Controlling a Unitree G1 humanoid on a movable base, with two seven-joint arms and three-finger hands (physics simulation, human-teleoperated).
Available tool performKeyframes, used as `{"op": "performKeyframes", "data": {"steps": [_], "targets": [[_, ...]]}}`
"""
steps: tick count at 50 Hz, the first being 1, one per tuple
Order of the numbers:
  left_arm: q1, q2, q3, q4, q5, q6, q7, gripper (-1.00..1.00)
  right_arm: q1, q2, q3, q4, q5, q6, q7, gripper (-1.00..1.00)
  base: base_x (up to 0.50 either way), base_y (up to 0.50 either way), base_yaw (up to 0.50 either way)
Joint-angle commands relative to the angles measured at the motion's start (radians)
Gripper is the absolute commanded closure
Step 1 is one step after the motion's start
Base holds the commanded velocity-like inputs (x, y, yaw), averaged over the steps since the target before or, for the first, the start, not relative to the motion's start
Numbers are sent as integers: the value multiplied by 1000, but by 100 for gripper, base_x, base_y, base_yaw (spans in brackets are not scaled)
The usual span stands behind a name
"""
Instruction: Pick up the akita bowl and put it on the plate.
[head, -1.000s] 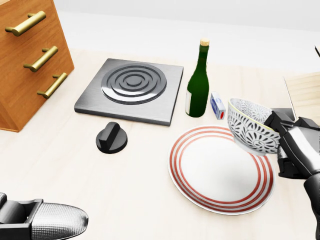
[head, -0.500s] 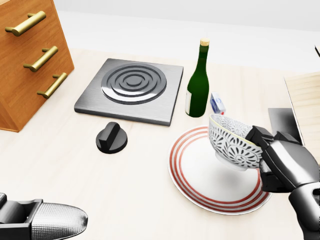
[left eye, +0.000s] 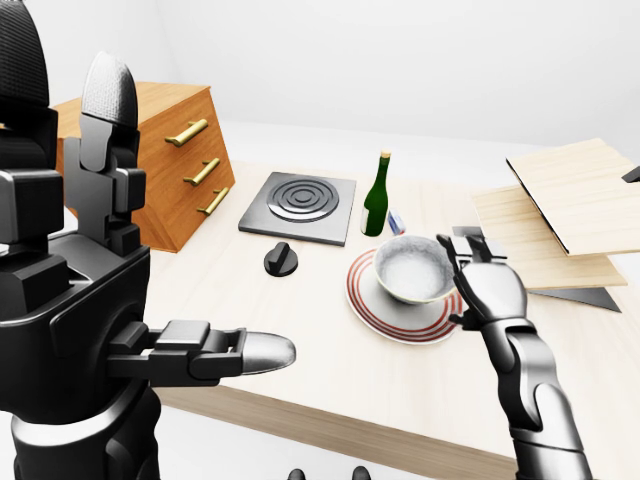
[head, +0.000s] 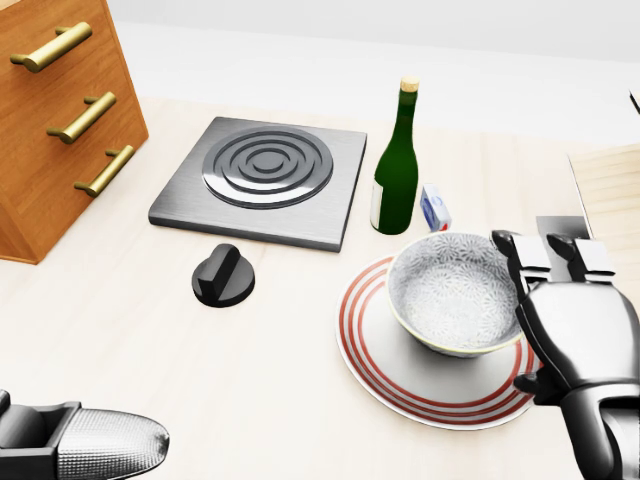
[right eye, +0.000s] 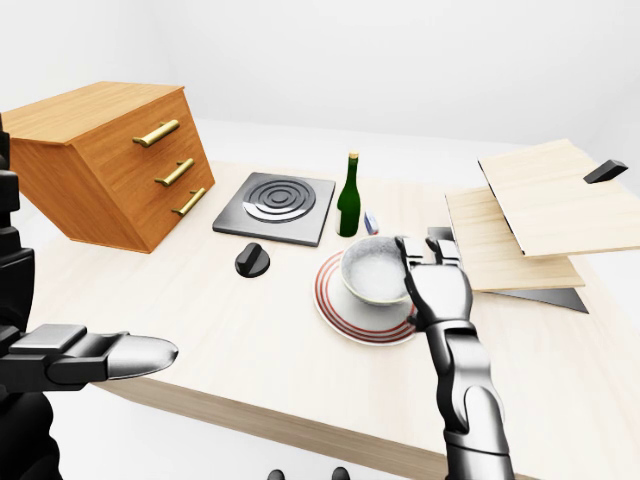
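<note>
bowl (head: 452, 291) sits upright on plate (head: 375, 365), w/ right hand (head: 570, 320) at its rim, fingers spread, not gripping. best: draw hand straight off to view's right w/o nudging rim.

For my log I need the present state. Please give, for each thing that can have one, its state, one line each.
akita bowl: upright, on the plate
plate: flat on the table, carrying the bowl
right hand: open, beside the bowl's rim
left hand: open, holding nothing
bottle: upright, corked
drawers: all closed
knob: lying on the table
</note>
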Motion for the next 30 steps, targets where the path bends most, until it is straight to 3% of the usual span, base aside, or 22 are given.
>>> {"op": "performKeyframes", "data": {"steps": [1,7,14,16,21,22,23,27,29,30], "targets": [[8,-5,4,0,1,0,-2,-91,17,-18,27,-44,-52,0,-75,-100,0,0,0],[-7,-2,-1,0,4,0,-2,-91,2,-34,50,-21,128,0,96,-100,0,0,0],[0,6,4,0,-6,0,5,-91,-24,8,10,5,143,0,146,-100,0,0,0],[-3,10,4,0,-8,0,7,-91,-32,-5,33,8,190,0,173,-100,0,0,0],[-7,10,5,0,-7,0,7,-91,-21,-33,137,-26,481,0,362,-100,0,0,0],[-8,5,5,0,-5,0,3,-91,-21,36,163,-102,653,0,499,-100,0,0,0],[-9,2,6,0,-6,0,0,-91,-34,61,180,-144,745,0,552,-100,0,0,0],[-16,-10,8,0,4,0,-13,-91,-86,143,186,-329,946,0,552,-100,0,0,0],[-11,-20,10,0,14,0,-25,-91,-176,150,161,-415,995,67,552,-100,0,0,0],[-3,-32,11,0,23,0,-33,-91,-238,135,144,-383,1002,11,552,-100,0,0,0]]}}
